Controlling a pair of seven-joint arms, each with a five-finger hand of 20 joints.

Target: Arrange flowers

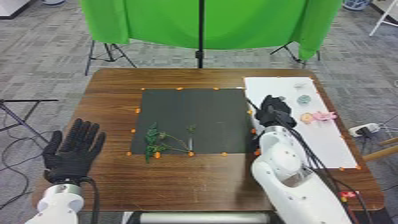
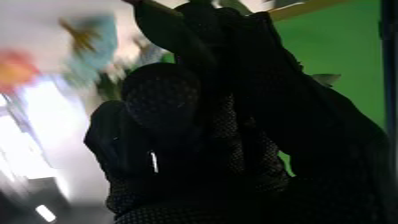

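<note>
My right hand (image 1: 274, 111) is over the seam between the dark mat (image 1: 204, 102) and the white sheet (image 1: 317, 145). In the right wrist view the thumb of my right hand (image 2: 164, 97) is bent in against the fingers, and a green leafy stem (image 2: 158, 25) is pinched there; its lower part is hidden by the glove. Green sprigs (image 1: 152, 137) lie at the mat's near left corner. On the white sheet are a pink flower (image 1: 324, 116), a peach flower (image 1: 307, 118) and a teal flower (image 1: 304, 99). My left hand (image 1: 73, 152) is held palm-side open at the table's left.
Orange markers edge the mat, one of them an orange piece (image 1: 157, 155) near the sprigs. A red clip (image 1: 347, 194) is by the table's near right corner. Dark cables run along my right arm. A green cloth (image 1: 151, 22) hangs beyond the wooden table (image 1: 178, 182).
</note>
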